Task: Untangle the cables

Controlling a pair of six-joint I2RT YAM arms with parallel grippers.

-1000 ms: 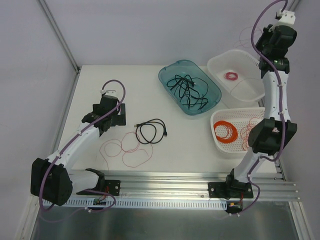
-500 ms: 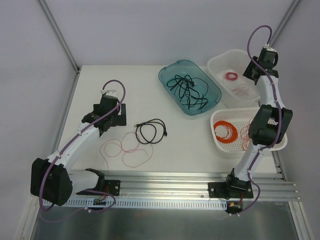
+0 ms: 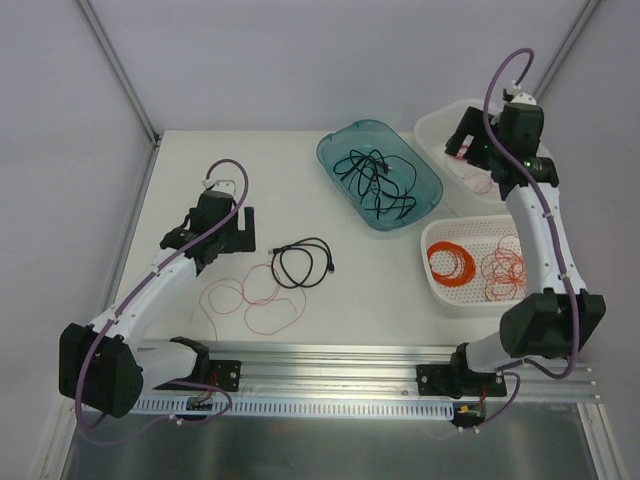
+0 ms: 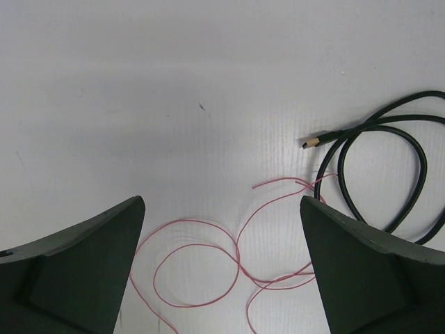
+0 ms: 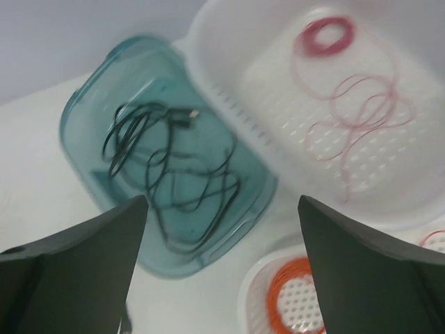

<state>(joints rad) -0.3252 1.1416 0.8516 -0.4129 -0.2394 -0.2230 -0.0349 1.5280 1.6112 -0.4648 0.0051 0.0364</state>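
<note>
My left gripper (image 4: 221,202): I'm holding it spread wide, nothing between the fingers, over the left part of the table (image 3: 180,160). Can't tell how high off the surface.

Just ahead of it the red wires (image 3: 255,298) are lying in loose flat loops on the table. Right of them the black cord (image 3: 303,262) is sitting in a small open coil, with one gold-tipped plug (image 4: 311,142) sticking out on its left. One red strand is crossing the edge of the cord's coil. Otherwise the two are lying side by side, no knot that I can see.

My right gripper (image 3: 462,145): also spread wide, carrying nothing, hanging above the white bin (image 3: 430,125) at the back right. In that bin a small pink ring coil (image 5: 321,36) is lying near the far wall, with a thin pink wire (image 5: 361,111) sprawling in loose loops beside it. The right wrist view is blurring a bit, so finer detail isn't readable.

The teal tray (image 3: 335,150) is sitting just left of the bin and holding a loose tangle of black cords (image 5: 174,181). Nearer my base, the perforated white basket (image 3: 432,265) is holding an orange coil (image 3: 452,262) on its left side and loose red loops (image 3: 503,272) on its right side.
</note>
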